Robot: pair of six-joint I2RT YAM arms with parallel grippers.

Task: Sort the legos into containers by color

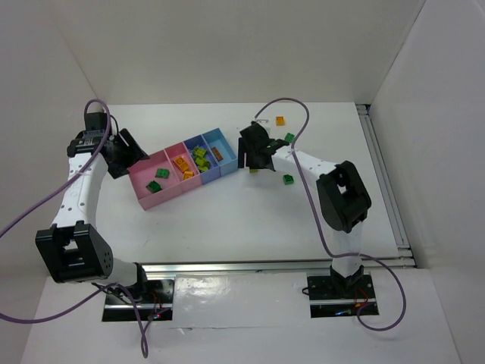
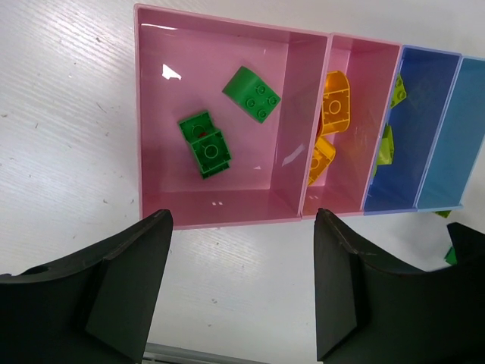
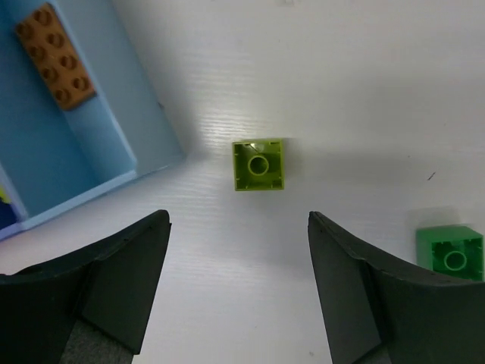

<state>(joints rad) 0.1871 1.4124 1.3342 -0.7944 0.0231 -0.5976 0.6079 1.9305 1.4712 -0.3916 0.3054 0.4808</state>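
Note:
The containers [image 1: 164,199] are a joined row, two pink and two blue. In the left wrist view the first pink bin [image 2: 220,215] holds two dark green legos [image 2: 206,144], the second pink one holds orange legos [image 2: 336,102], and the dark-blue one holds lime legos [image 2: 387,144]. My left gripper [image 2: 242,280] is open and empty over bare table just short of the pink bin; it also shows in the top view [image 1: 130,156]. My right gripper [image 3: 239,280] is open and empty, with an upside-down lime lego [image 3: 259,165] just ahead of it. The light-blue bin [image 3: 144,114] holds an amber lego [image 3: 57,57].
Loose on the table right of the bins are a dark green lego [image 3: 450,258], also in the top view [image 1: 289,179], another green one [image 1: 289,138] and an orange one [image 1: 280,120] farther back. White walls enclose the table; a rail [image 1: 383,182] runs along its right edge.

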